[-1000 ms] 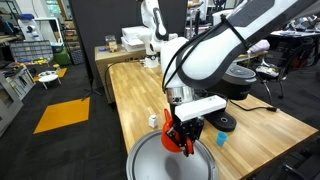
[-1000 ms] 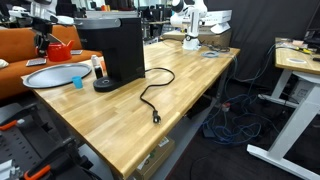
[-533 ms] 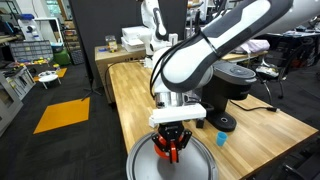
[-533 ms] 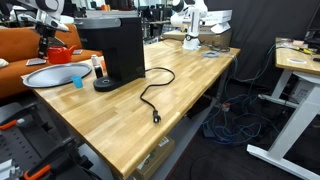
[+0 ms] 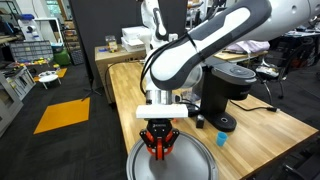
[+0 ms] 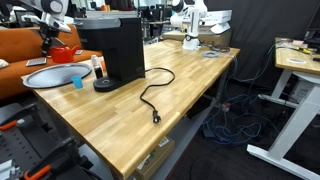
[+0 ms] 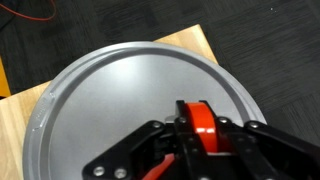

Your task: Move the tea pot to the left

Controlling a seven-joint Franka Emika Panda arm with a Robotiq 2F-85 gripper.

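Note:
My gripper (image 5: 157, 146) is shut on the red-orange tea pot (image 5: 157, 150) and holds it just above the round grey metal tray (image 5: 195, 165) at the table's near end. In the wrist view the pot's glossy red handle (image 7: 198, 124) sits clamped between the black fingers (image 7: 150, 143), with the tray (image 7: 110, 90) spread below. In an exterior view the pot (image 6: 62, 53) shows as a red shape above the tray (image 6: 55, 76), under the gripper (image 6: 50, 40). Most of the pot's body is hidden by the gripper.
A black coffee machine (image 5: 222, 92) stands on the wooden table (image 5: 250, 130) beside the tray, with a black cable (image 6: 150, 100) trailing across the top. A small blue cup (image 5: 221, 140) and a small dark bottle with a white top (image 6: 98, 65) stand near the machine.
The arm has swung the gripper with the tea pot leftwards over the tray, from its right part to its left part. The jaws have stayed shut on the pot.

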